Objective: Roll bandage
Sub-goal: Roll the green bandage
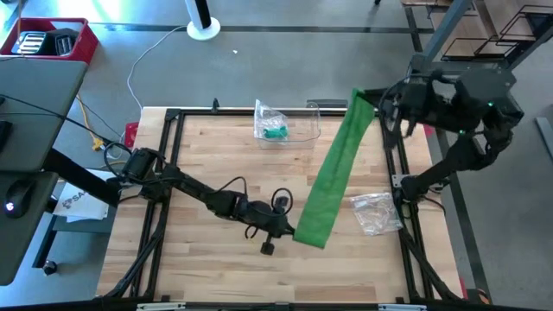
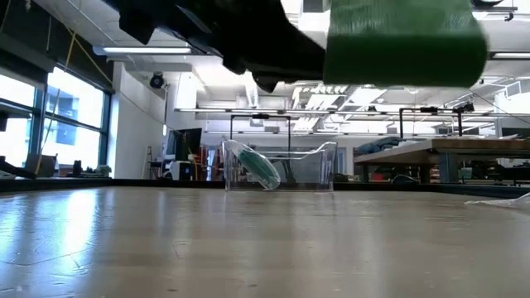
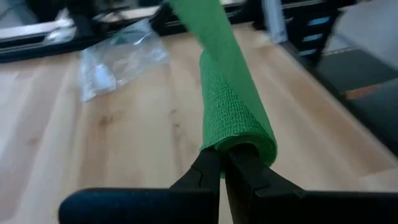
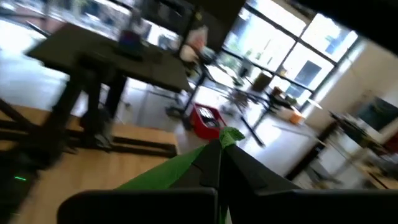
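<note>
- Left gripper (image 1: 292, 231), lower centre, jaws clamped on the woven green bandage (image 1: 335, 170).
- Right gripper (image 1: 370, 105), upper right near the table (image 1: 207, 164) edge, pinches its far end.
- Bare wood lower left.

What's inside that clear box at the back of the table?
The clear box holds a crinkled plastic bag with something teal inside it. What the teal thing is, the bag obscures.

My right gripper (image 4: 221, 149) has its jaws clamped on the green bandage (image 4: 168, 174), worktop (image 4: 62, 171) beneath, windows beyond.
</note>
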